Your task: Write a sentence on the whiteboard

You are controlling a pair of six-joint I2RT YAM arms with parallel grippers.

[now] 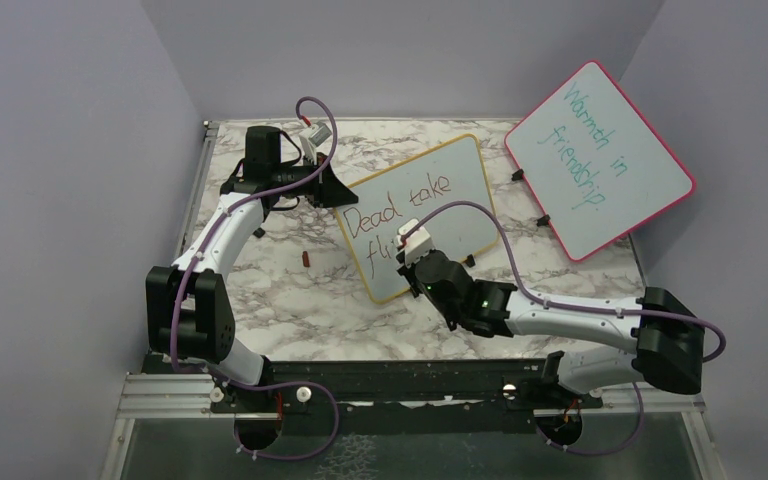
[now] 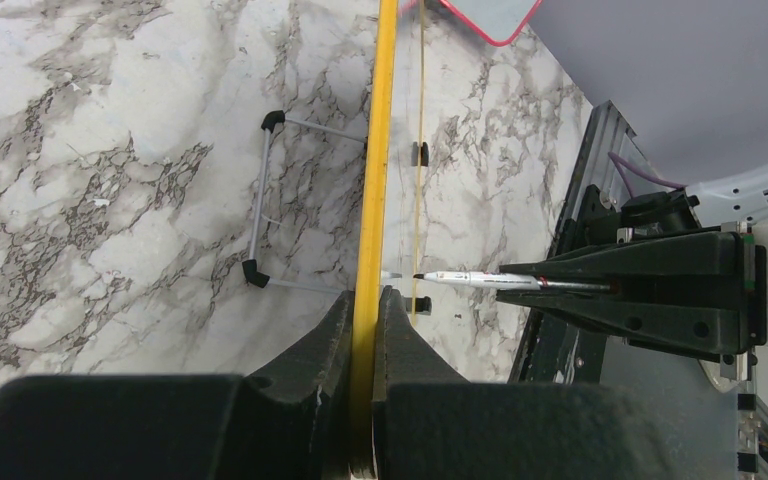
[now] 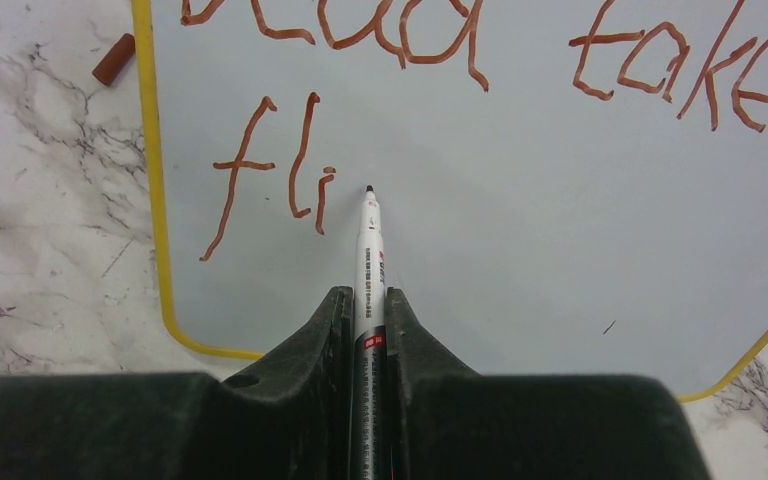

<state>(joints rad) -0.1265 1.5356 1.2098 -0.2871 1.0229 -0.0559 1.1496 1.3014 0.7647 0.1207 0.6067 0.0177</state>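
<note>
Covering the floor of the cell beyond the near rail, the marble surface (image 1: pixel 290 310) carries two boards toward its far edge. The whiteboard (image 1: pixel 440 190) stands tilted near the middle of the far half, its yellow frame seen edge-on from the left wrist view. A second board (image 1: pixel 600 160), pink-framed with teal writing, leans at the far right corner, well apart from the first.

On the whiteboard the sentence (image 3: pixel 460 60) runs in reddish-brown strokes: "Dead take" on the upper line and "fli" begun on the lower line, near the board's left edge.

The left gripper (image 2: pixel 365 330) reaches in from the far left side, its jaws pressed onto the whiteboard's yellow frame, one on each face. The right gripper (image 3: pixel 368 320) comes from the near right corner, its jaws pinching a marker (image 3: pixel 370 260) along the barrel. The marker's dark tip sits just right of the "i", at or very close to the board face; contact cannot be told.

A small red cap (image 1: pixel 307 260) lies on the surface left of the whiteboard.
</note>
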